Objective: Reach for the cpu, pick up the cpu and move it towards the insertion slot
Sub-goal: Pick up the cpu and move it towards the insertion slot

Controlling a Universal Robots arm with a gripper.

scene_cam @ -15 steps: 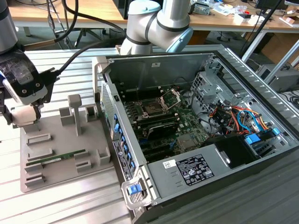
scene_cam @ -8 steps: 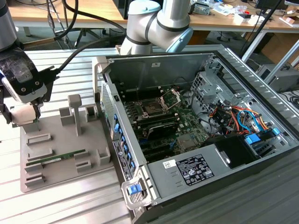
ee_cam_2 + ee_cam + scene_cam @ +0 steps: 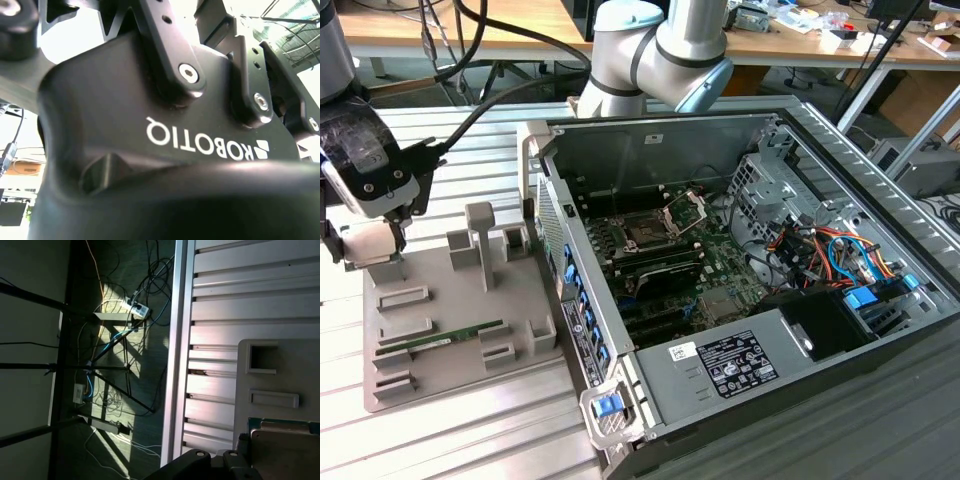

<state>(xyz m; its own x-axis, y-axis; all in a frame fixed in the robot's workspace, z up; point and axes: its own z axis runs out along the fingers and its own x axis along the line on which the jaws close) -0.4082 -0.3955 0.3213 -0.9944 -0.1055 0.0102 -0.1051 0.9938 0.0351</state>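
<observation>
Black gripper (image 3: pixel 368 215): pinching the cpu. It hangs over the grey plastic fixture tray (image 3: pixel 450 350), holding the pale silver-cream square cpu (image 3: pixel 284 447) between its fingers. The reach is done. Only the carry is left, and the dark square insertion slot (image 3: pixel 645 232) is well apart.

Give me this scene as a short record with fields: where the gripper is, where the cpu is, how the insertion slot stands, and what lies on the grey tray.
gripper: low over the far corner of the grey tray, at the exterior view's left, outside the computer case
cpu: pale square with a green edge, in the gripper's fingers, above the tray, in the first wrist view
grasp: pinching the cpu
insertion slot: on the board inside the case, metal frame swung open
memory stick: flat on the tray
</observation>
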